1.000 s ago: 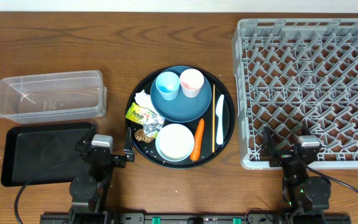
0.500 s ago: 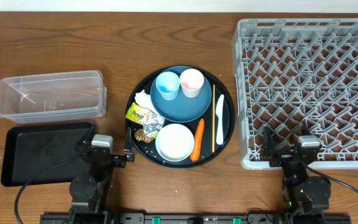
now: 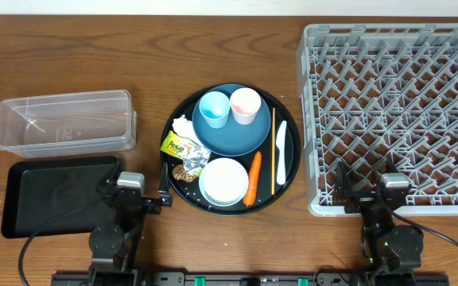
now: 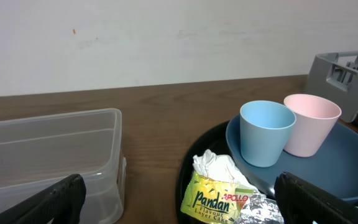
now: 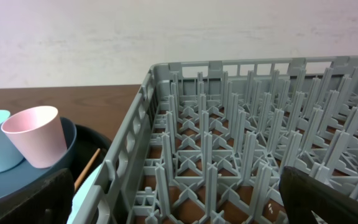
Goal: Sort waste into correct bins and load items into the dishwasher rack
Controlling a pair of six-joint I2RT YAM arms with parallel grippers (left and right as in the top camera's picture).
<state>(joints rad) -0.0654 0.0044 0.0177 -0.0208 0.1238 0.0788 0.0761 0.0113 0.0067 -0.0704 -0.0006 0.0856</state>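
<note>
nothing had moved since the earlier look; both arms sat parked at the near edge of the table. the left gripper point(image 3: 159, 197) stood with its jaws spread wide and empty, just beside the round tray point(image 3: 289, 159). the right gripper point(image 3: 348, 191) was released too, at the near wall of the rack point(image 3: 312, 119), which held nothing. everything to be sorted lay on the round tray. the wrapper point(image 3: 183, 149), tissue point(image 3: 183, 125) and biscuit point(image 3: 180, 171) were along its left side. the carrot point(image 3: 254, 177) lay just right of the bowl point(image 3: 224, 180). the blue cup point(image 3: 213, 109) and pink cup point(image 3: 245, 104) stood upright on the plate point(image 3: 229, 135), and the chopstick point(image 3: 273, 151) and utensil point(image 3: 281, 155) lay at the right. the tub point(image 3: 64, 97) and black bin point(image 3: 54, 195) waited empty on the left. to my eye the first pick had not begun. the left arm looked best placed for the wrapper. it would do well to come straight down and pinch the crinkled foil end, keeping clear of the bowl and biscuit pressed close beside it. the loose items on the right seemed the right arm's natural start, and the thin chopstick would want a low, square pinch.
</note>
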